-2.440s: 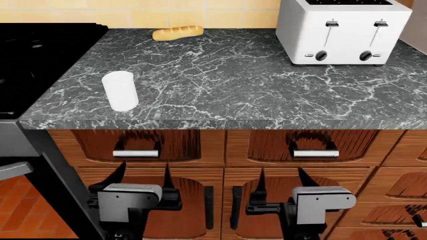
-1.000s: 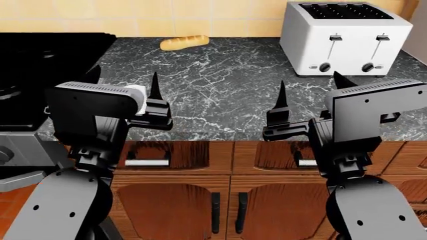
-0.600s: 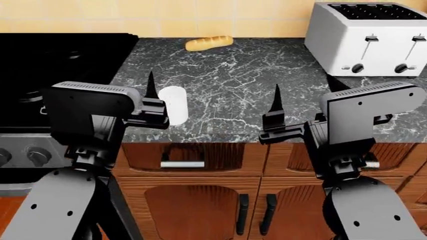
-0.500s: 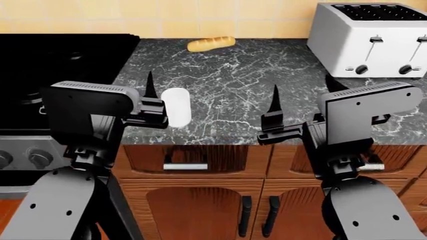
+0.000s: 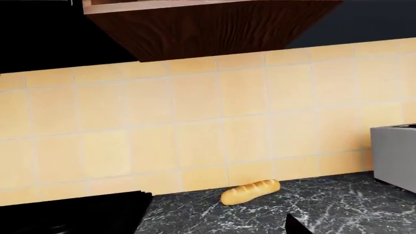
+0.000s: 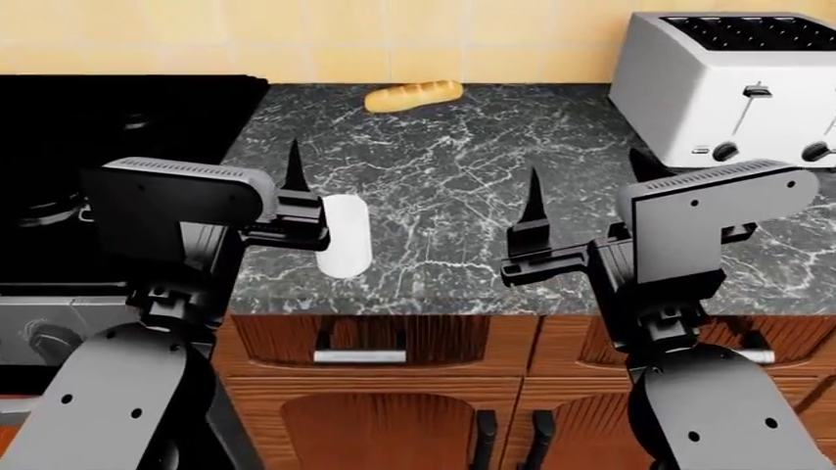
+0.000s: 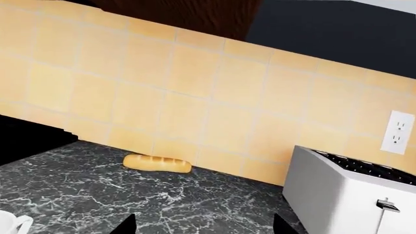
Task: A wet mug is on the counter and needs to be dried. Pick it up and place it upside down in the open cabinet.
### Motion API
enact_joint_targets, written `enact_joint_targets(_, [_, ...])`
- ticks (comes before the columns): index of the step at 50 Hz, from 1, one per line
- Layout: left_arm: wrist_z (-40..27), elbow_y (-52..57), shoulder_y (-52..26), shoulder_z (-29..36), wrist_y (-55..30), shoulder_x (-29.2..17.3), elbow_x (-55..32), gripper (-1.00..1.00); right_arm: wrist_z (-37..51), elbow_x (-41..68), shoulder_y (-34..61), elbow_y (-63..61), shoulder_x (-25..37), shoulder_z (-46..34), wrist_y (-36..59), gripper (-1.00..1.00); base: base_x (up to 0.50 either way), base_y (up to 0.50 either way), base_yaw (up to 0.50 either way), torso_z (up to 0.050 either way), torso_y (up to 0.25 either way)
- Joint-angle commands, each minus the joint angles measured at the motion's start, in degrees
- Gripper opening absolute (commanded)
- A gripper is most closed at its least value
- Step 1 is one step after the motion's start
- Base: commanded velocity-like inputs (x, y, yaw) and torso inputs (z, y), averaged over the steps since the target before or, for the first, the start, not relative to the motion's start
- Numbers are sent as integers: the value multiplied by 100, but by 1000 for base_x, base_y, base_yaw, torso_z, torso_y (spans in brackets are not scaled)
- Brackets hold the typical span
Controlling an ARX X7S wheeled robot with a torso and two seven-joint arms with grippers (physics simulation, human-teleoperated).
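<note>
The white mug [image 6: 345, 235] stands on the dark marble counter [image 6: 457, 176] near its front edge. Its handle does not show in the head view. My left gripper [image 6: 242, 176] is open and empty. It hovers at counter height with its right finger [image 6: 293, 168] just left of the mug, whose left side is hidden. In the left wrist view only one fingertip [image 5: 293, 227] shows, and the mug is out of view. My right gripper [image 6: 586, 181] is open and empty, well right of the mug. The right wrist view shows its spread gripper [image 7: 204, 226] and the mug's rim and handle [image 7: 11, 224].
A bread roll [image 6: 413, 95] lies at the back of the counter by the tiled wall. A boxy white toaster [image 6: 731, 83] stands at the back right. The black stovetop [image 6: 105, 137] adjoins the counter on the left. A wooden upper cabinet [image 5: 208, 24] hangs overhead. Drawers [image 6: 359, 355] sit below.
Both arms rose from in front of the lower cabinets to counter height. The view shifted, so the mug now shows just right of my left gripper. Both grippers stayed open.
</note>
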Motion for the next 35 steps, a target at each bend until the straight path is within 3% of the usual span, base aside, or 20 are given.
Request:
enact_joint_targets(1, [-25, -15, 19, 15, 40, -34, -48, 100, 18, 39, -9, 12, 15, -3, -33, 100, 238, 0, 0, 0, 0])
enact_joint_targets(35, [-128, -34, 17, 50, 95, -116, -169, 100, 70, 165, -30, -24, 66, 13, -28, 100, 237, 0, 0, 0, 0])
